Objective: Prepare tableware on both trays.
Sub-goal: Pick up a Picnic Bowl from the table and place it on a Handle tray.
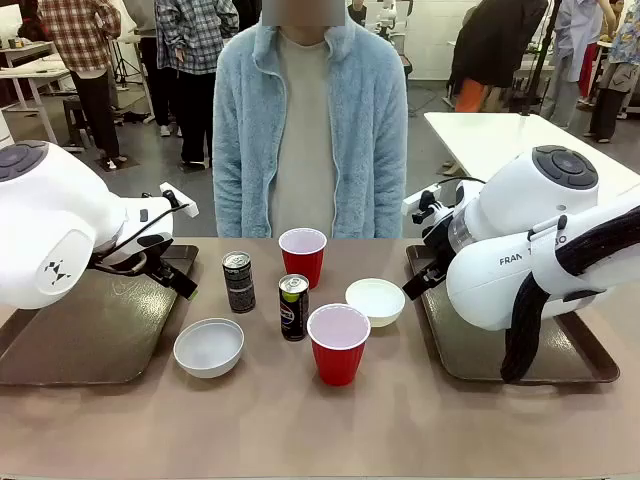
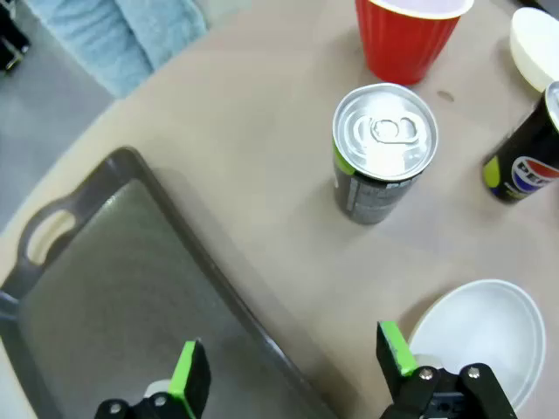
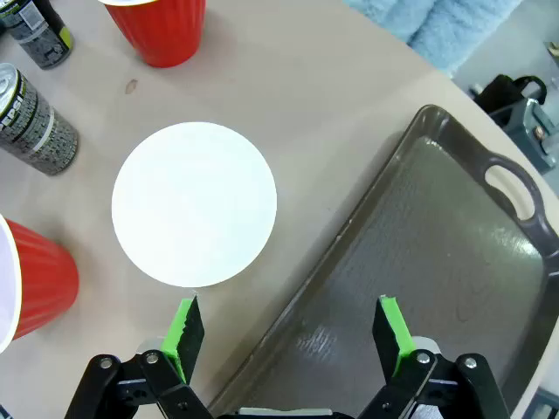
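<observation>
Front view: cups (image 1: 338, 343), bowls (image 1: 209, 347) and cans (image 1: 238, 281) stand on the worktop (image 1: 320, 420) between two trays (image 1: 100, 340), the left hand (image 2: 293, 367) and right hand (image 3: 293, 336) each spread wide and empty above a tray's edge.

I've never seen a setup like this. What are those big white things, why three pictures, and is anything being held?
The big white shapes are two robot arms, the left arm and the right arm. The front picture is taken from between them, looking across the table at a person in a light blue jacket. The other two pictures come from cameras on the wrists, each looking down along its own claw with green pads: the left gripper and the right gripper. Both are open and hold nothing. On the table, between the left tray and the right tray, stand two red cups, two white bowls and two dark cans. None of them is on a tray yet.
</observation>
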Tool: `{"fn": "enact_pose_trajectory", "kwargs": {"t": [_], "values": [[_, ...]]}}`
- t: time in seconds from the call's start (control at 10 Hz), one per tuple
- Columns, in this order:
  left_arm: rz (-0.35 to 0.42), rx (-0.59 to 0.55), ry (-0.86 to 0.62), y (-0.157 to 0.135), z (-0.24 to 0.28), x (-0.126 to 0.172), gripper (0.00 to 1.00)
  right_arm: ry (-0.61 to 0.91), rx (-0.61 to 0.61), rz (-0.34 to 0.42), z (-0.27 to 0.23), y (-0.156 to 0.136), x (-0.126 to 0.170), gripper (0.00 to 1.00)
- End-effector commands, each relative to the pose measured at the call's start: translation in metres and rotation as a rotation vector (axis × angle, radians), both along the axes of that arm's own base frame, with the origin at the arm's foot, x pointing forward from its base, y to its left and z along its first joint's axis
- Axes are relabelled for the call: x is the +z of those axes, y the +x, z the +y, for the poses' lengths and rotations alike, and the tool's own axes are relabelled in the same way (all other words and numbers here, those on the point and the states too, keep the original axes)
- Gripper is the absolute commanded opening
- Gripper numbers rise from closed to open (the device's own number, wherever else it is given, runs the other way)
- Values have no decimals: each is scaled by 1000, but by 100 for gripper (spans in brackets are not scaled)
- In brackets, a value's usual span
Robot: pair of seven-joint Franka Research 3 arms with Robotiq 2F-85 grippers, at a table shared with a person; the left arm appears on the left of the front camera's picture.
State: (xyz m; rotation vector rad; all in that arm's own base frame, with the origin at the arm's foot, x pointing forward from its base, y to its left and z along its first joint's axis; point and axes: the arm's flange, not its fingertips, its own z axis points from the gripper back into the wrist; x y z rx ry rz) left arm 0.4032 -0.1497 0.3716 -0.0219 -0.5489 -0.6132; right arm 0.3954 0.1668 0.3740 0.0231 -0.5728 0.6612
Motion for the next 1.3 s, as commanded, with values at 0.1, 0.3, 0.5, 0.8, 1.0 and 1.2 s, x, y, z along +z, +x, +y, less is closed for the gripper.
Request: {"fn": "enact_pose_trajectory", "kwargs": {"t": [0.1,0.3,0.5,0.8,1.0,1.2], "values": [[0,0,0,0,0,0,100,0,0,0,0,0,0,100],[0,0,0,0,0,0,100,0,0,0,0,0,0,100],[0,0,0,0,0,0,100,0,0,0,0,0,0,100],[0,0,0,0,0,0,100,0,0,0,0,0,0,100],[0,0,0,0,0,0,100,0,0,0,0,0,0,100],[0,0,0,0,0,0,100,0,0,0,0,0,0,100]]}}
